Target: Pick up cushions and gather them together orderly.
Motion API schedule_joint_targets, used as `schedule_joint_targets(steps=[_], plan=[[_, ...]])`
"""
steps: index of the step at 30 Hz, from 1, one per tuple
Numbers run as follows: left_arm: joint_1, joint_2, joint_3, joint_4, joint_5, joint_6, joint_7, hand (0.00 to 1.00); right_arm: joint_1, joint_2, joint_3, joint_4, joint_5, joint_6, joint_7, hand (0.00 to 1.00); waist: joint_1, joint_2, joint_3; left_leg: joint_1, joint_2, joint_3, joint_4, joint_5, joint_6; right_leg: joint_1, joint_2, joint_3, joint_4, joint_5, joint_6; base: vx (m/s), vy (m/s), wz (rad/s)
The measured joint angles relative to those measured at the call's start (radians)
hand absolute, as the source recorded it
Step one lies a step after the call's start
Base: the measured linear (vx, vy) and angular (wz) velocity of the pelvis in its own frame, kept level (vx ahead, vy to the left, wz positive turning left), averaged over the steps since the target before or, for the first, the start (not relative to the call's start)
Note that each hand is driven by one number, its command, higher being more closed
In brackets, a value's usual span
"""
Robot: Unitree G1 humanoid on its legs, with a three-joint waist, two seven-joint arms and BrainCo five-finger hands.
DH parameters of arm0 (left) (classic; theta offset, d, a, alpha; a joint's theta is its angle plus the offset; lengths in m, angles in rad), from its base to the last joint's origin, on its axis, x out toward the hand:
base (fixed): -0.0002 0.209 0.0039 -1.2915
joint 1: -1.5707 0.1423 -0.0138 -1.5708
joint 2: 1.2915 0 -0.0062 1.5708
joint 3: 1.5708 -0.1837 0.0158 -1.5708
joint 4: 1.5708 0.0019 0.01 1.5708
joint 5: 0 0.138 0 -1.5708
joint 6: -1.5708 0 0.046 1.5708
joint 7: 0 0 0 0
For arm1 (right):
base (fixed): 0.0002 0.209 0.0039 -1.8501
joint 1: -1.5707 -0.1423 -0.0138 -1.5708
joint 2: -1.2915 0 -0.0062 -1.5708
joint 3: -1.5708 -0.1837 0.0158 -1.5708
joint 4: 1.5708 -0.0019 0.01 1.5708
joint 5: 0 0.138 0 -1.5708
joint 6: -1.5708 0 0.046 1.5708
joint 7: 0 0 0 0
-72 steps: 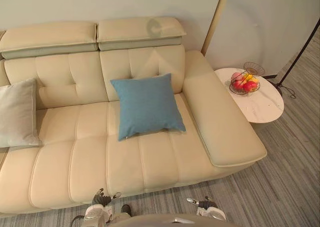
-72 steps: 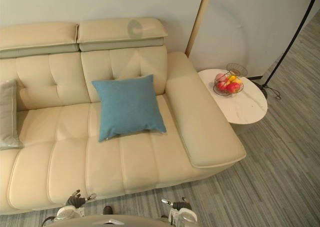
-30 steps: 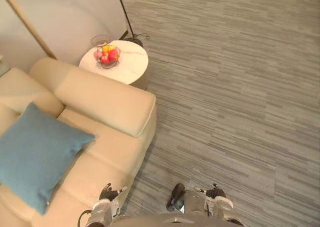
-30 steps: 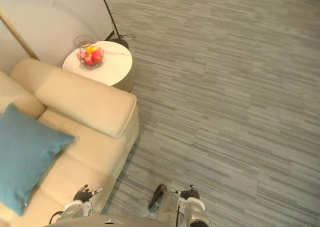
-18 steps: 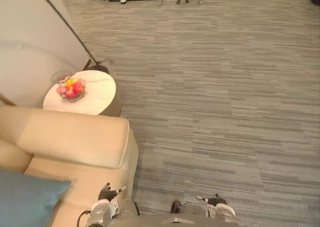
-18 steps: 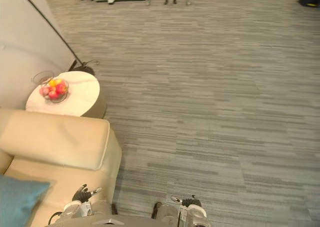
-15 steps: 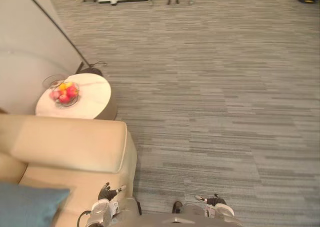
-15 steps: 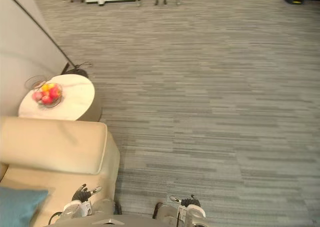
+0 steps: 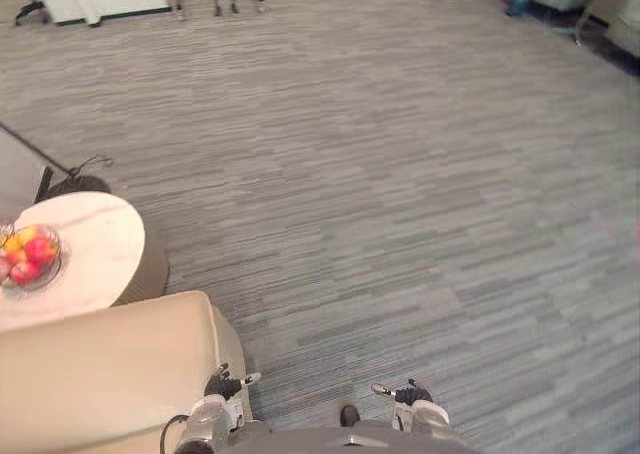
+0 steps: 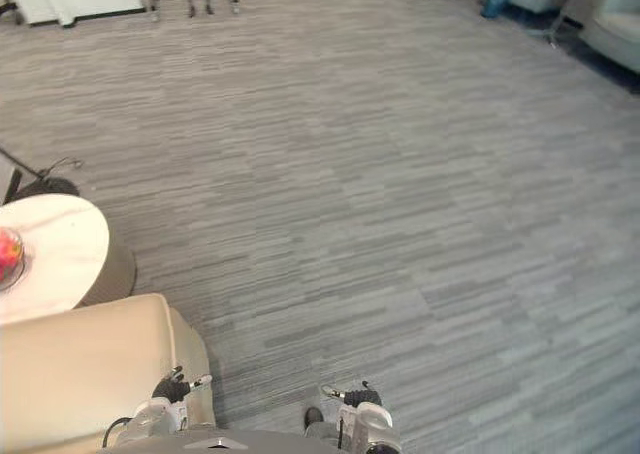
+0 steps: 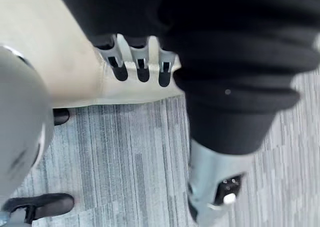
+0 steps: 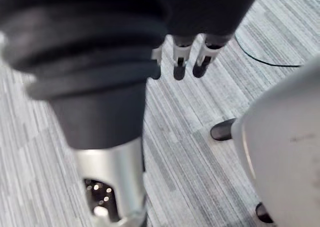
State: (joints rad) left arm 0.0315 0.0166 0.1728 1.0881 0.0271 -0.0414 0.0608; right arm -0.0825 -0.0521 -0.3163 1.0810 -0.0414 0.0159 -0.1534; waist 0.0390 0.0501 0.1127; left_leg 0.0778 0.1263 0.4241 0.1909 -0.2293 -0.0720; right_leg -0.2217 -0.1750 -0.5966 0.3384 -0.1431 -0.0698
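**Both hands slack and empty by the sofa's end**

The left hand [image 9: 222, 384] hung low, just beside the end of the cream sofa arm [image 9: 100, 374]. Its fingers [image 11: 131, 62] were loose and nearly straight, with nothing in them. The right hand [image 9: 405, 394] hung over the grey carpet [image 9: 400, 174], fingers just as relaxed, thumb standing out, carrying nothing. Past the sofa arm stood a round white side table [image 9: 90, 244] with a bowl of fruit [image 9: 30, 256] on it. Where the cushions lay, I could not tell.

open grey carpet [image 9: 400, 194] ahead and to the right; the sofa armrest [image 9: 100, 374] and round side table [image 9: 95, 249] block the left.
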Motion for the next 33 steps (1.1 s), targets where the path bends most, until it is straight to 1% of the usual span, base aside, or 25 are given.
schedule_joint_targets(steps=[1,2,3,4,5,6,7,8,10,13,15,17,18,19,20,21,23,24,25,26,27,28,29,31,33], plan=[[-0.001,0.0,-0.001,0.0,0.0,0.0,0.0,0.0,-0.001,-0.005,-0.001,0.003,-0.001,0.003,0.0,0.0,0.001,0.003,0.001,0.002,0.0,-0.007,-0.005,-0.011,0.0,-0.006,0.007,0.004,0.001,-0.001,0.0,0.0,-0.158,-0.95],[0.0,0.0,-0.01,0.002,-0.003,0.0,0.0,0.0,-0.002,-0.018,0.002,0.004,-0.003,0.002,-0.001,0.0,0.019,0.042,-0.012,-0.006,0.021,-0.013,-0.034,-0.063,0.008,-0.015,0.031,0.009,0.01,-0.038,0.022,0.03,-0.196,-0.95],[0.001,-0.001,-0.027,0.0,-0.004,-0.003,-0.001,0.0,-0.003,-0.032,0.012,-0.006,-0.002,0.001,-0.002,0.0,0.006,0.022,0.003,-0.011,0.033,0.008,0.025,-0.098,0.0,-0.026,0.002,0.012,0.15,-0.115,-0.004,0.12,-0.191,-0.85],[-0.003,0.014,-0.028,-0.002,-0.005,-0.003,-0.001,0.0,0.006,-0.036,0.023,-0.003,-0.002,0.002,-0.002,0.0,-0.004,0.002,0.015,-0.002,0.044,0.018,0.088,-0.108,-0.027,0.007,-0.015,0.013,0.154,-0.133,0.036,0.23,-0.212,-0.85],[-0.017,0.011,-0.029,0.001,-0.006,-0.003,0.001,0.0,0.015,-0.045,0.021,-0.002,0.0,0.005,-0.004,0.0,0.011,0.036,0.034,-0.036,0.119,0.005,0.229,-0.122,-0.061,0.022,0.042,0.054,0.149,-0.133,0.067,0.2,-0.151,-0.78],[-0.023,0.015,-0.031,0.001,-0.004,-0.002,-0.001,0.0,0.018,-0.043,0.021,-0.004,0.006,0.005,-0.005,0.0,0.011,0.042,0.031,-0.076,0.148,-0.019,0.335,-0.118,-0.049,0.027,0.065,0.066,0.132,-0.133,0.058,0.18,-0.155,-1.01],[-0.03,0.011,-0.027,-0.002,-0.005,-0.001,-0.001,0.0,0.012,-0.043,0.02,-0.004,0.013,0.006,-0.01,0.0,0.004,0.042,0.038,-0.158,0.163,-0.064,0.494,-0.128,-0.015,0.044,0.088,0.091,0.106,-0.132,0.024,0.16,-0.133,-0.63],[-0.03,0.007,-0.027,-0.01,-0.005,-0.001,-0.001,0.0,0.014,-0.043,0.017,-0.004,0.02,0.006,-0.012,0.0,0.002,0.041,0.046,-0.186,0.152,-0.086,0.541,-0.136,-0.014,0.059,0.098,0.106,0.094,-0.131,0.018,0.24,-0.113,-0.93],[-0.038,0.001,-0.027,-0.04,-0.005,-0.002,-0.001,0.0,0.021,-0.036,0.018,-0.004,0.037,0.01,-0.021,0.0,0.019,0.037,0.064,-0.267,0.084,-0.14,0.61,-0.147,0.003,0.115,0.125,0.175,0.056,-0.135,0.008,0.22,-0.023,-0.97],[-0.038,-0.004,-0.028,-0.06,-0.006,-0.004,-0.002,0.0,0.021,-0.027,0.02,-0.009,0.041,0.008,-0.031,0.0,0.036,0.034,0.066,-0.38,-0.004,-0.155,0.452,-0.124,0.03,0.161,0.131,0.258,0.004,-0.14,0.017,0.28,0.071,-0.96],[-0.039,-0.009,-0.017,-0.079,-0.006,-0.006,-0.002,0.0,0.024,-0.025,0.02,-0.009,0.045,0.008,-0.034,0.0,0.047,0.034,0.067,-0.447,-0.027,-0.173,0.312,-0.061,0.037,0.194,0.131,0.301,-0.029,-0.149,0.034,0.39,0.143,-0.66],[-0.036,-0.009,-0.015,-0.093,-0.006,-0.011,-0.001,0.0,0.039,-0.012,0.02,-0.018,0.052,0.007,-0.041,0.0,0.067,0.017,0.058,-0.455,-0.04,-0.177,0.204,0.089,0.031,0.228,0.118,0.348,-0.064,-0.167,0.064,0.42,0.17,-0.67],[-0.034,0.001,-0.014,-0.089,-0.008,-0.011,-0.002,0.0,0.043,0.003,0.017,-0.021,0.053,0.006,-0.043,0.0,0.073,-0.006,0.036,-0.447,-0.076,-0.183,0.199,0.125,0.076,0.248,0.102,0.386,-0.103,-0.178,0.079,0.61,0.227,-0.58],[-0.034,0.003,-0.013,-0.089,-0.009,-0.011,-0.002,0.0,0.042,0.011,0.015,-0.021,0.053,0.006,-0.043,0.0,0.071,-0.013,0.025,-0.449,-0.087,-0.182,0.207,0.105,0.095,0.255,0.091,0.392,-0.106,-0.182,0.084,0.64,0.229,-0.48],[-0.035,0.003,0.004,-0.089,-0.015,-0.011,-0.002,0.0,0.057,0.036,0.002,-0.031,0.053,0.006,-0.042,0.0,0.071,-0.049,0.014,-0.442,-0.11,-0.16,0.218,0.069,0.131,0.241,0.061,0.401,-0.058,-0.188,0.096,0.66,0.194,-0.23],[-0.035,0.005,0.02,-0.084,-0.021,-0.009,-0.002,0.0,0.077,0.062,-0.009,-0.058,0.052,-0.001,-0.042,0.0,0.072,-0.077,0.002,-0.427,-0.136,-0.147,0.23,0.04,0.155,0.212,0.022,0.411,0.052,-0.192,0.139,0.64,0.157,-0.3],[-0.037,0.013,0.015,-0.075,-0.025,-0.008,0.0,0.0,0.079,0.071,-0.021,-0.081,0.051,0.001,-0.037,0.0,0.069,-0.08,0.007,-0.362,-0.147,-0.133,0.251,-0.015,0.178,0.121,-0.02,0.45,0.345,-0.134,0.219,0.58,0.131,-0.19],[-0.038,0.012,-0.002,-0.066,-0.024,0.002,0.0,0.0,0.077,0.07,-0.019,-0.102,0.051,-0.002,-0.032,0.0,0.06,-0.077,0.02,-0.284,-0.153,-0.133,0.251,-0.039,0.182,0.062,-0.046,0.472,0.58,-0.07,0.258,0.56,0.102,-0.11],[-0.031,0.016,-0.015,-0.059,-0.024,0.012,0.001,0.0,0.08,0.069,-0.018,-0.126,0.05,-0.007,-0.03,0.0,0.049,-0.067,0.03,-0.179,-0.15,-0.147,0.236,-0.057,0.176,0.014,-0.055,0.466,0.799,-0.043,0.25,0.52,0.08,-0.06],[-0.029,0.016,-0.017,-0.058,-0.024,0.012,0.001,0.0,0.08,0.068,-0.018,-0.127,0.05,-0.008,-0.029,0.0,0.048,-0.063,0.032,-0.169,-0.149,-0.149,0.228,-0.057,0.176,0.008,-0.056,0.461,0.822,-0.043,0.244,0.6,0.059,0.05],[-0.023,0.013,-0.018,-0.056,-0.024,0.013,0.001,0.0,0.08,0.068,-0.015,-0.141,0.043,-0.013,-0.029,0.0,0.037,-0.052,0.03,-0.071,-0.14,-0.152,0.18,-0.057,0.175,-0.044,-0.066,0.4,0.892,-0.048,0.203,0.48,0.014,0.1],[-0.029,0.012,-0.018,-0.057,-0.024,0.013,0.001,0.0,0.081,0.072,-0.015,-0.152,0.041,-0.013,-0.029,0.0,0.037,-0.056,0.028,-0.036,-0.137,-0.153,0.152,-0.057,0.175,-0.076,-0.068,0.374,0.882,-0.054,0.186,0.59,-0.002,0.22],[-0.046,0.008,-0.017,-0.056,-0.025,0.014,0.001,0.0,0.078,0.079,-0.023,-0.165,0.04,-0.015,-0.029,0.0,0.029,-0.062,0.027,0.022,-0.135,-0.173,0.082,-0.066,0.158,-0.169,-0.078,0.299,0.779,-0.085,0.146,0.58,-0.037,0.25],[-0.055,-0.002,-0.017,-0.053,-0.025,0.019,0.001,0.0,0.048,0.067,-0.04,-0.16,0.04,-0.018,-0.028,0.0,0.012,-0.062,0.042,0.087,-0.13,-0.187,0.015,-0.076,0.14,-0.235,-0.078,0.218,0.576,-0.104,0.103,0.56,-0.092,0.24],[-0.058,-0.011,-0.02,-0.05,-0.025,0.02,0.001,0.0,0.038,0.051,-0.047,-0.16,0.04,-0.013,-0.028,0.0,0.002,-0.047,0.061,0.138,-0.109,-0.192,-0.015,-0.077,0.139,-0.239,-0.051,0.159,0.341,-0.066,0.078,0.48,-0.146,0.24]])
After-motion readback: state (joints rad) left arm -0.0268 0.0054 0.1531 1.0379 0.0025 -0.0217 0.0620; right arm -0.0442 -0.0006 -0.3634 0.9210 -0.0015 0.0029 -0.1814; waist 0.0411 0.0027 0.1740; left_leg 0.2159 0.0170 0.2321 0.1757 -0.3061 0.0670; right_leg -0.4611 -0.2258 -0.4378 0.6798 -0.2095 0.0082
